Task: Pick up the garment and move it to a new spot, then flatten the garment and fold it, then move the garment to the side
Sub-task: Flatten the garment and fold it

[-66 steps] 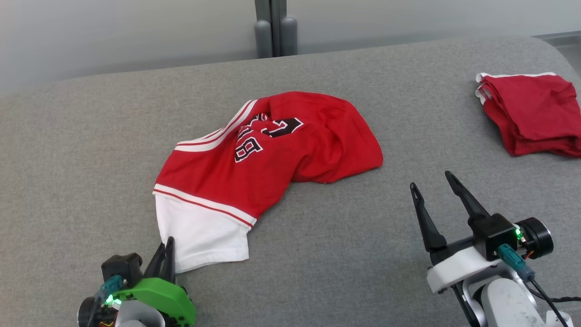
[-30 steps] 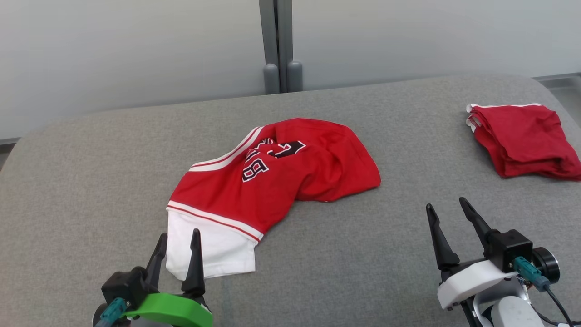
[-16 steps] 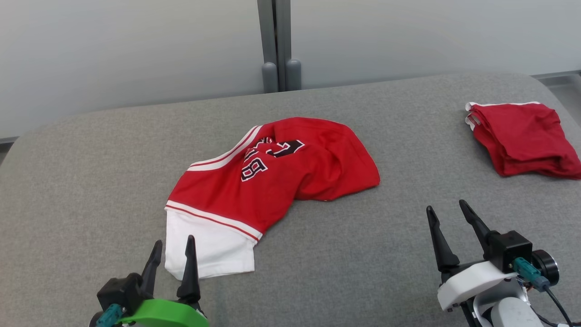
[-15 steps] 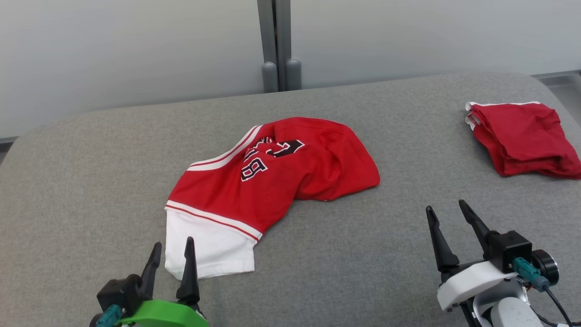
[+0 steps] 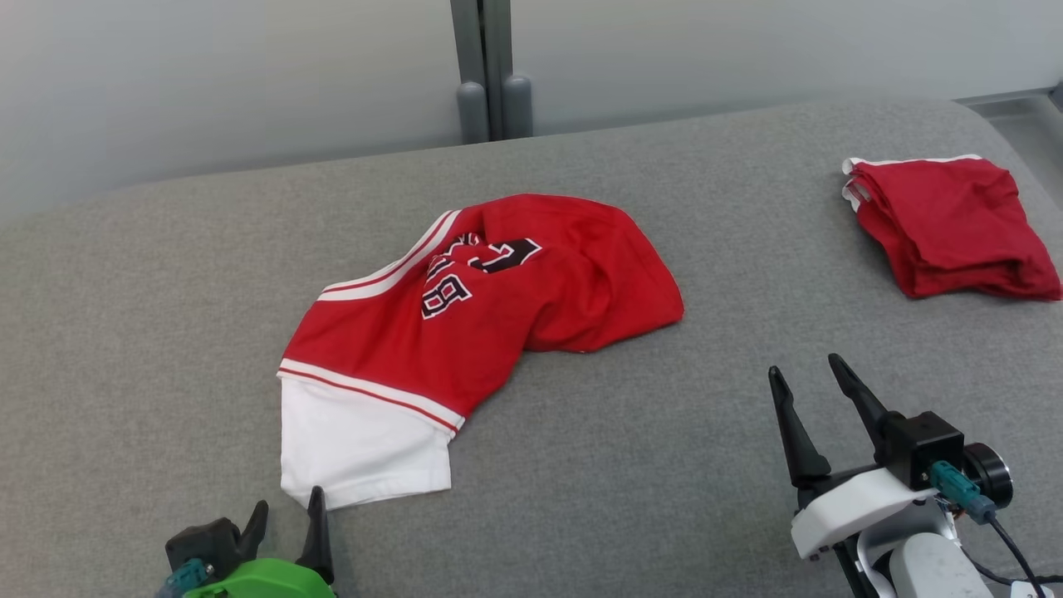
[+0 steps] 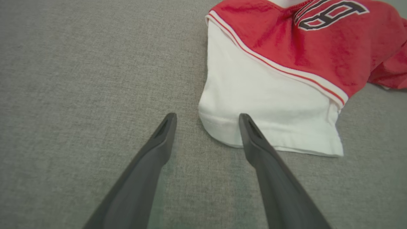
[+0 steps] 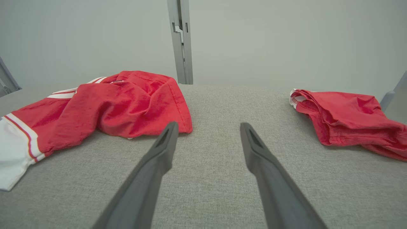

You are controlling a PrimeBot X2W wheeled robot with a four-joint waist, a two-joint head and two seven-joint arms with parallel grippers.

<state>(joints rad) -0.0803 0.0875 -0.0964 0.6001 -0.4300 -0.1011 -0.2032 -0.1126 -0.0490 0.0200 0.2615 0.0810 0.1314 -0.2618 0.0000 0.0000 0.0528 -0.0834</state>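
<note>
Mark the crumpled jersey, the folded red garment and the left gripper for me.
crumpled jersey [image 5: 507,332], head view, on its red body near the number.
folded red garment [image 5: 942,224], head view, middle of its top layer.
left gripper [image 6: 207,116], left wrist view, midway between its open fingertips.

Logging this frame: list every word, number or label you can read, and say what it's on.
"B" or "8", cannot tell which: black, white-edged print on the crumpled red and white shirt.
The characters beside it: bent into a fold, unreadable.
On the folded red cloth: no text visible.
</note>
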